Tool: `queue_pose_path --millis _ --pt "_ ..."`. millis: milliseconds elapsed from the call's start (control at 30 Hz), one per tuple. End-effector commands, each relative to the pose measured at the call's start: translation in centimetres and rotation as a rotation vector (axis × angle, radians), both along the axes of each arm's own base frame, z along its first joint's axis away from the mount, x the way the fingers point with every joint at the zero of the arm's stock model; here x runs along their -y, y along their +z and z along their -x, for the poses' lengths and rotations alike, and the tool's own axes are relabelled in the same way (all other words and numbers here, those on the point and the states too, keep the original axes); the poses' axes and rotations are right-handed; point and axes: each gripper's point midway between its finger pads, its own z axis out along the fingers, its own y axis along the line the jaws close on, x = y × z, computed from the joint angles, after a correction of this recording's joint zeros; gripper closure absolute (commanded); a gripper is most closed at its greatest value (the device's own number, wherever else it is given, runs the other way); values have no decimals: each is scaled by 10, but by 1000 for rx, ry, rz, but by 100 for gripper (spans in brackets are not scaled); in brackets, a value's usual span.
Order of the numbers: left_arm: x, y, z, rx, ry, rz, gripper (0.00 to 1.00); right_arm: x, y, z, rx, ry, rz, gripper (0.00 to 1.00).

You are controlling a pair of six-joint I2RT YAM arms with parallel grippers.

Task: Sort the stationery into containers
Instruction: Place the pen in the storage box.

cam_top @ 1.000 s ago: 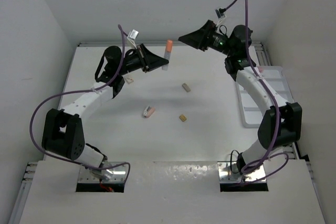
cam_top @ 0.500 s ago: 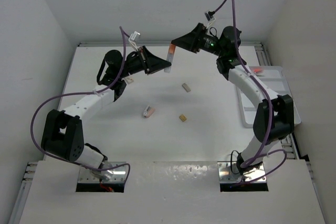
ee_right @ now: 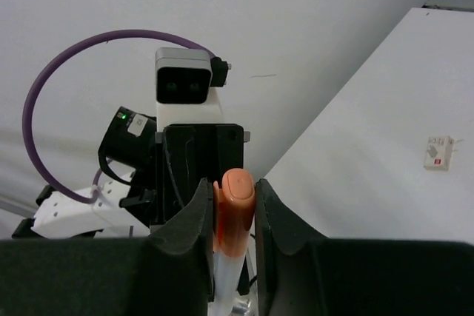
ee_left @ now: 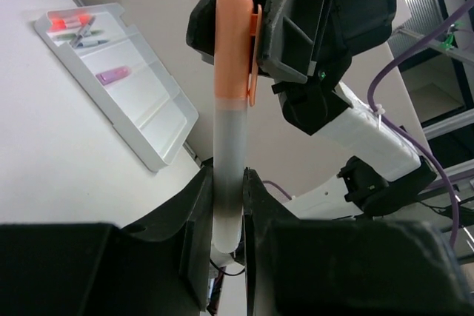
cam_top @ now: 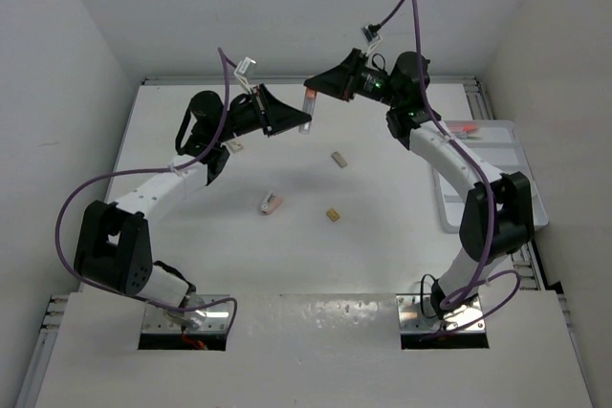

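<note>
Right gripper (cam_top: 310, 84) has swung left, fingers (ee_right: 194, 216) flanking the orange-capped pen (ee_left: 227, 138) clenched in left gripper (ee_left: 227, 209); it now grips the pen too.

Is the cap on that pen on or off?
On: the orange cap covers the far end of the pen, whose clear barrel the left gripper clamps.

Pen (cam_top: 308, 104) betw. L claw (cam_top: 304, 121), R claw (cam_top: 311, 88)
</note>
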Motion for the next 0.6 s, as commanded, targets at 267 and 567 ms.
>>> queue_pose_path --millis 267,567 --pt "-29 -35 -40 64 155 -374 0 55 11 10 217 6 170 100" --pt "-86 -86 -74 230 386 -810 0 237 -76 24 425 -101 854 100"
